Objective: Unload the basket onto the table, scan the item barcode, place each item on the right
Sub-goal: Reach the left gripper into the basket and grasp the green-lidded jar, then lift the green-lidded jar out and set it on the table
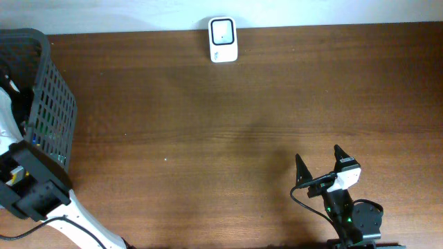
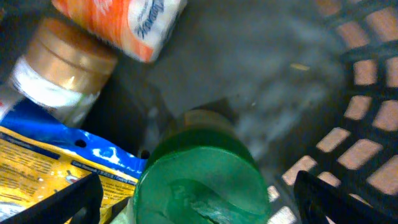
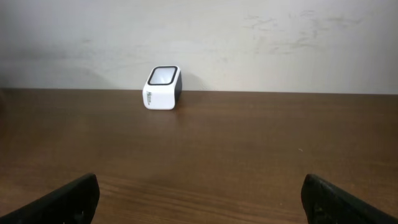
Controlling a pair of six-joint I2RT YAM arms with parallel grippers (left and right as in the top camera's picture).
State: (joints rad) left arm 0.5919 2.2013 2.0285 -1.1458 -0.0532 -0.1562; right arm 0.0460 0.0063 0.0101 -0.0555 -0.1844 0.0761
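Round green cap (image 2: 199,186), white black-windowed scanner (image 1: 223,39)

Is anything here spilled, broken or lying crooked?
Nothing is spilled or broken. The scanner stands square at the far edge of the table. Only the basket is a jumble: a gold-lidded jar lies tilted among an orange pack, a blue packet and a green lid, normal for loose goods.

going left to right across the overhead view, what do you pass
basket -> scanner -> right claw
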